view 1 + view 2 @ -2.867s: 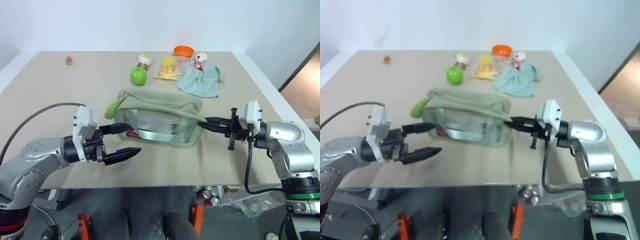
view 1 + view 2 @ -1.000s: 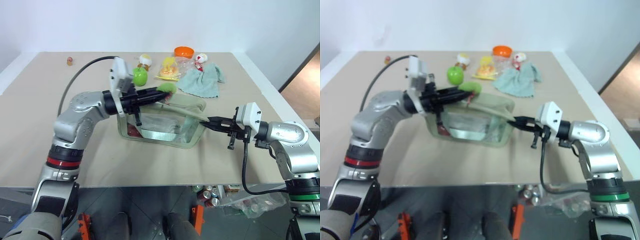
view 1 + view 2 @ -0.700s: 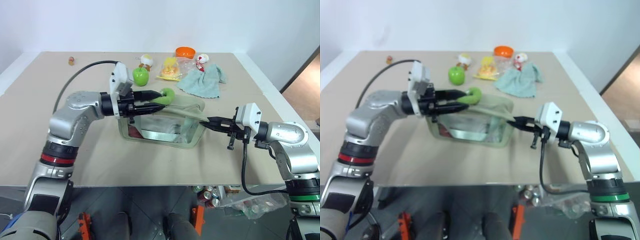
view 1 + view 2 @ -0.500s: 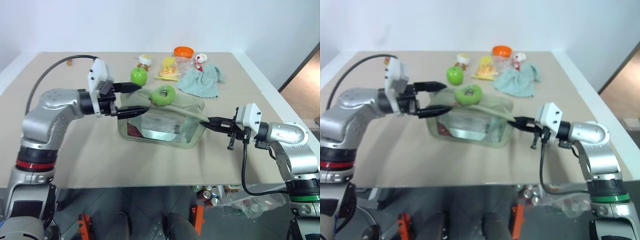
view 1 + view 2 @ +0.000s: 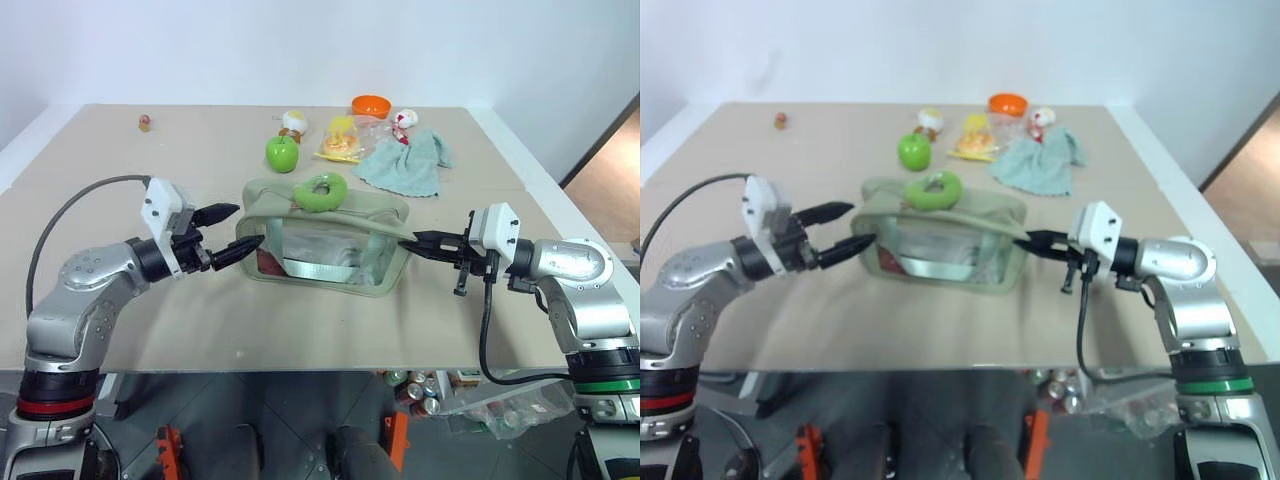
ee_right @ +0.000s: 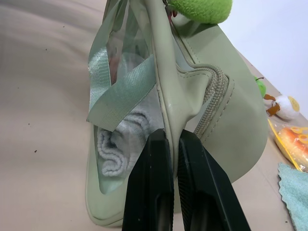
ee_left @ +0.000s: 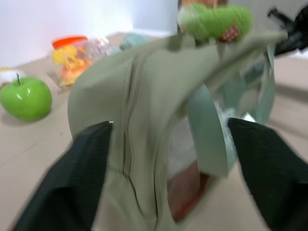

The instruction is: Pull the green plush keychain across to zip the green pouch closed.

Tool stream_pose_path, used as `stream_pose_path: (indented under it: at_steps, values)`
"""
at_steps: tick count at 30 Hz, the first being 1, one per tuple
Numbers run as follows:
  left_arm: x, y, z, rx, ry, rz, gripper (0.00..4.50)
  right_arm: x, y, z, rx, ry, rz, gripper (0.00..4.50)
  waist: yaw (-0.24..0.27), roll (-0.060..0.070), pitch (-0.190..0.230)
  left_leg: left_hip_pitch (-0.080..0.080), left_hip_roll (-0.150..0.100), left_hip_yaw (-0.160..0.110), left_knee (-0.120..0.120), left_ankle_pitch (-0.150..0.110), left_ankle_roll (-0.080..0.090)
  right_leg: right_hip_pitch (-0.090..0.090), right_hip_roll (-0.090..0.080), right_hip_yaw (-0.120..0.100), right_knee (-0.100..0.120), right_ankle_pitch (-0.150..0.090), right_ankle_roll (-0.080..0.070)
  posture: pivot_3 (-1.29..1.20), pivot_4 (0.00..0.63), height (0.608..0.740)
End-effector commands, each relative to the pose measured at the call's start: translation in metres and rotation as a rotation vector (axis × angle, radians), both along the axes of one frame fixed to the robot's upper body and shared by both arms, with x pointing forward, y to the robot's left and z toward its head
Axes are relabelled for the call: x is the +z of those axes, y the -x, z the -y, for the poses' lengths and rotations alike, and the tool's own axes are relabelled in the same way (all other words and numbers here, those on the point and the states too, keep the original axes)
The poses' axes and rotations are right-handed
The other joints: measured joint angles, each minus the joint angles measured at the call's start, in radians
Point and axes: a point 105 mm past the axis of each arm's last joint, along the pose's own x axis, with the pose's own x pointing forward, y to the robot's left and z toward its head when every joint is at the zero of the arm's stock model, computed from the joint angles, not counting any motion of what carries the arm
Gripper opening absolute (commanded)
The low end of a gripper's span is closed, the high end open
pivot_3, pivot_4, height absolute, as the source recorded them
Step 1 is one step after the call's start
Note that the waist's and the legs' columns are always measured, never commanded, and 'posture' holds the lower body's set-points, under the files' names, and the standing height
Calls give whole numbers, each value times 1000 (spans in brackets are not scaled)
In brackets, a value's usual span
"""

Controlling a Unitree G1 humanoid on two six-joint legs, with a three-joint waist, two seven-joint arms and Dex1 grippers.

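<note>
The green pouch sits mid-table, with the green plush keychain resting on its top. The left tool stands spread wide, empty, just beside the pouch's left end. The right tool is pinched tight on the pouch's right-end fabric.

The beige tabletop carries the green pouch between both end effectors; beyond it lie a green apple, a teal cloth and an orange bowl.
</note>
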Motion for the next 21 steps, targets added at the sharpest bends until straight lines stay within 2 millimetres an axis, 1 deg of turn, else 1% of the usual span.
stream_pose_path:
  at_steps: [1,2,6,7,8,9,10,12,13,14,16,17,18,20,21]
  values:
    - [10,-3,-1,5,19,55,2322,9,0,-2,13,-1,5,0,0,0,0,0,0,0,0,0,0,0,0,0,0,0,0,0,150,740]
    - [10,-4,1,1,21,56,1927,10,0,-3,13,-13,-11,0,0,0,0,0,0,0,0,0,0,0,0,0,0,0,0,0,150,740]
    - [9,-9,6,-14,28,53,621,17,3,-9,16,-55,-71,0,-1,0,0,0,0,0,-1,0,0,0,0,0,0,0,0,0,150,740]
    - [10,-10,7,-14,31,53,203,19,4,-10,18,-60,-84,728,-1,0,0,0,0,0,-1,0,0,0,0,0,0,0,0,0,150,740]
    - [10,-10,7,-16,34,52,0,22,6,-12,24,-59,-83,1012,-1,0,0,0,0,0,-1,0,0,0,0,0,0,0,0,0,150,740]
    - [10,-9,7,-19,40,49,0,28,7,-15,28,-66,-60,1350,-1,0,0,0,0,0,-1,0,0,0,0,0,0,0,0,0,150,740]
    - [10,-9,8,-24,45,45,0,39,10,-23,45,-83,-30,1703,-1,0,0,0,0,0,-1,0,0,0,0,0,0,0,0,0,150,740]
    - [10,-7,9,-30,50,39,0,55,14,-34,68,-109,11,2357,-4,0,0,-1,0,0,-1,0,0,-2,0,0,0,0,0,0,150,740]
    - [9,-6,10,-34,47,36,0,61,16,-39,80,-132,-3,2701,-5,0,0,-2,0,0,-1,0,0,-3,0,1,0,0,0,0,150,740]
    - [8,-5,11,-39,42,30,0,70,17,-52,108,-138,25,2981,-7,0,0,-2,0,0,-1,0,0,-3,1,1,0,0,0,0,150,740]
    - [7,-2,13,-50,41,22,0,83,19,-74,152,-159,29,3731,-7,0,0,-2,1,0,-2,0,0,-3,1,1,0,0,-1,0,150,740]
    - [7,-2,14,-54,40,19,0,88,18,-83,164,-163,57,4094,-6,0,0,-1,1,0,-2,0,0,-3,1,1,0,0,-1,0,150,740]
    - [7,-1,15,-57,39,17,0,91,16,-88,167,-166,71,4475,-6,0,0,-1,1,-1,-3,0,0,-3,1,0,0,0,-1,0,150,740]
    - [7,-1,16,-60,38,17,0,95,10,-103,188,-198,63,4475,-3,0,0,-2,1,-1,-3,0,0,-3,1,-1,0,0,-1,0,150,740]
    - [7,0,17,-63,37,15,0,94,6,-112,202,-203,52,4475,-3,0,0,-2,1,-1,-2,0,0,-3,1,-1,0,0,-1,0,150,740]
